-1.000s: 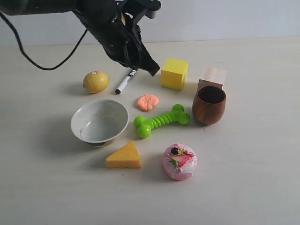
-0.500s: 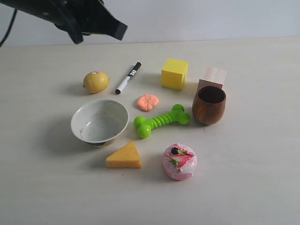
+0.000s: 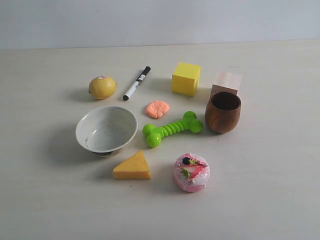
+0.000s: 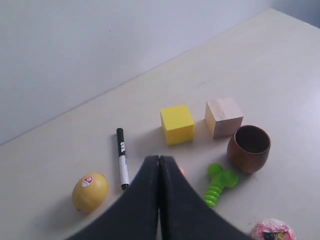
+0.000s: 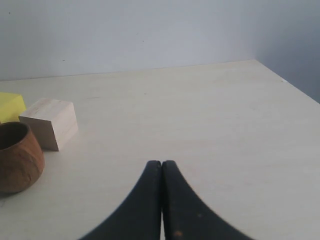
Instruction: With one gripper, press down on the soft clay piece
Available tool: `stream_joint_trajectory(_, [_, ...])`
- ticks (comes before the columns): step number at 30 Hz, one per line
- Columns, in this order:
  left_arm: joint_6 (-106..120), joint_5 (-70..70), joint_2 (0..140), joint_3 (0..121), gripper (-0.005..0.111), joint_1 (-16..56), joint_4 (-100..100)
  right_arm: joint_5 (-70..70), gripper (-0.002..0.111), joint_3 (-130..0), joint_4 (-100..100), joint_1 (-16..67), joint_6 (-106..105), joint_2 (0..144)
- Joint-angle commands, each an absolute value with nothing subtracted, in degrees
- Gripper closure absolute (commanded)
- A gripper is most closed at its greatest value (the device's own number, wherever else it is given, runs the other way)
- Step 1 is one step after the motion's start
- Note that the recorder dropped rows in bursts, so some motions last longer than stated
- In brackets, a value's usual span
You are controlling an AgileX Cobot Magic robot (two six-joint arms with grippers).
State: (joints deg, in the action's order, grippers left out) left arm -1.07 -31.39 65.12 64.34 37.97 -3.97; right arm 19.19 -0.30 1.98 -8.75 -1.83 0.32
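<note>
The soft clay piece (image 3: 157,109), a small salmon-orange wrinkled blob, lies on the table between the black marker (image 3: 136,83) and the green bone toy (image 3: 172,129). No arm shows in the exterior view. In the left wrist view my left gripper (image 4: 159,159) is shut and empty, high above the table, and its fingers hide nearly all of the clay; only a sliver of the clay (image 4: 181,171) shows beside them. My right gripper (image 5: 162,163) is shut with nothing in it, above bare table to the right of the wooden cup (image 5: 15,157).
A lemon (image 3: 102,87), white bowl (image 3: 106,130), cheese wedge (image 3: 132,166), pink cake puck (image 3: 191,172), yellow cube (image 3: 186,78), wooden cube (image 3: 226,83) and wooden cup (image 3: 223,111) ring the clay. The table's right edge (image 5: 295,90) shows in the right wrist view.
The left arm, above the marker and clay a second ago, has drawn up and left, out of the exterior view. The objects have not moved.
</note>
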Motion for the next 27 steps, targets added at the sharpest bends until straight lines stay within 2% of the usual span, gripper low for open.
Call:
stream_joint_trajectory(1, [-1.7, -31.5, 62.3, 64.0, 0.107, 37.8, -4.0, 18.8, 0.108, 0.0, 2.2, -8.6, -1.9, 0.0])
stream_joint_trajectory(14, [-2.1, -31.3, 61.3, 63.9, 0.107, 36.3, -4.2, 18.4, 0.108, 0.0, 2.2, -8.6, -1.9, 0.0])
stream_joint_trajectory(19, [-9.0, -28.8, 52.9, 53.3, 0.107, 25.6, -2.6, 18.4, 0.108, 0.0, 2.2, -8.6, -1.9, 0.0])
stream_joint_trajectory(27, [-9.1, -17.2, 37.9, 33.4, 0.107, 14.5, -1.9, 18.4, 0.108, 0.0, 2.2, -8.6, -1.9, 0.0])
